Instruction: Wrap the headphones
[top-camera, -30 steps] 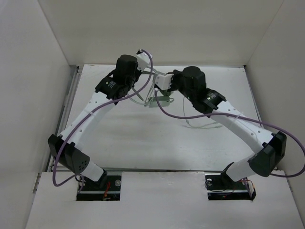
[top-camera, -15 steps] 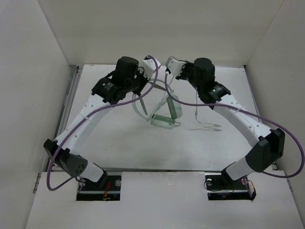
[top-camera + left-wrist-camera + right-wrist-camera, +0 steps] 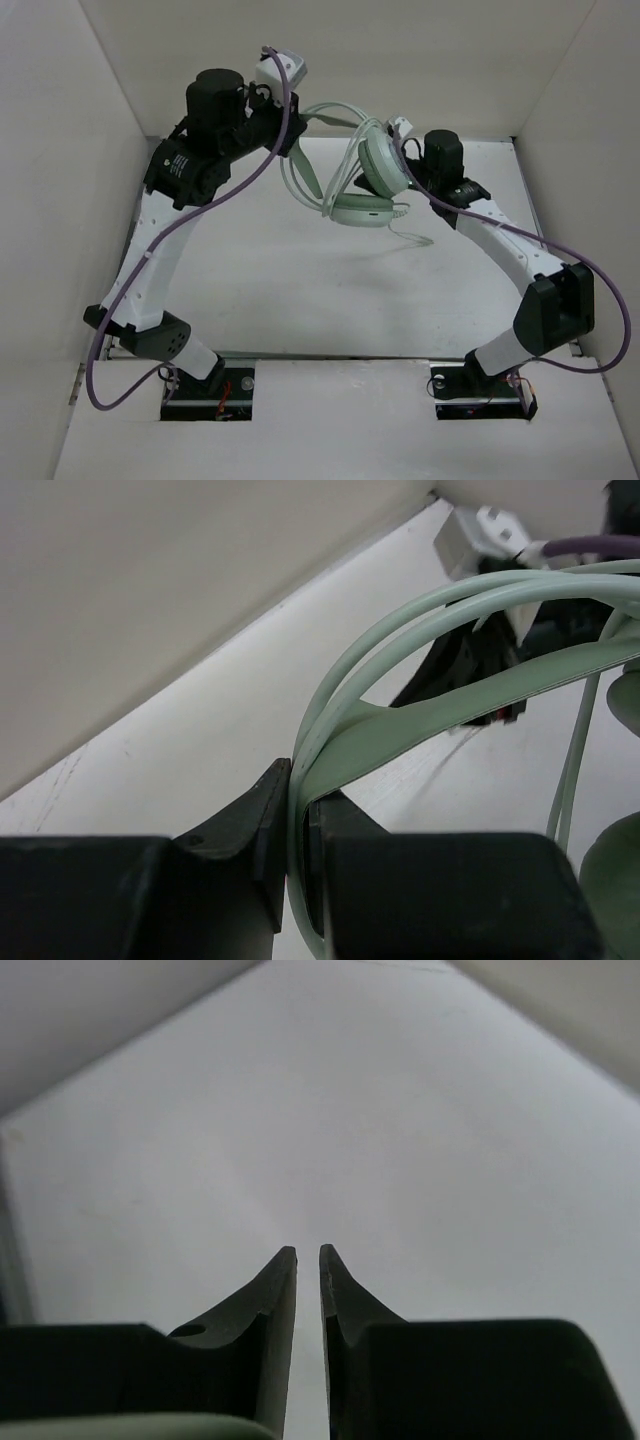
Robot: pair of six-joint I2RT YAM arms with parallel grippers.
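The pale mint-green headphones [image 3: 365,210] hang in the air above the table's back half. One ear cup [image 3: 380,165] is turned on edge above the other, and the headband [image 3: 325,110] arcs to the left. My left gripper [image 3: 292,138] is raised high and shut on the headband [image 3: 400,730], which runs up out of the jaws [image 3: 298,780]. The thin whitish cable [image 3: 412,236] dangles below the cups. My right gripper [image 3: 402,128] is beside the upper ear cup. In the right wrist view its fingers [image 3: 308,1252] stand almost together with nothing seen between them.
White walls close the table [image 3: 300,300] in on the left, back and right. Thick purple arm cables [image 3: 210,205] loop along both arms. The right arm [image 3: 480,660] shows behind the headband in the left wrist view.
The left arm has risen and the headphones have come up higher with it. The left arm swung up, lifting the headband. The right gripper moved down.
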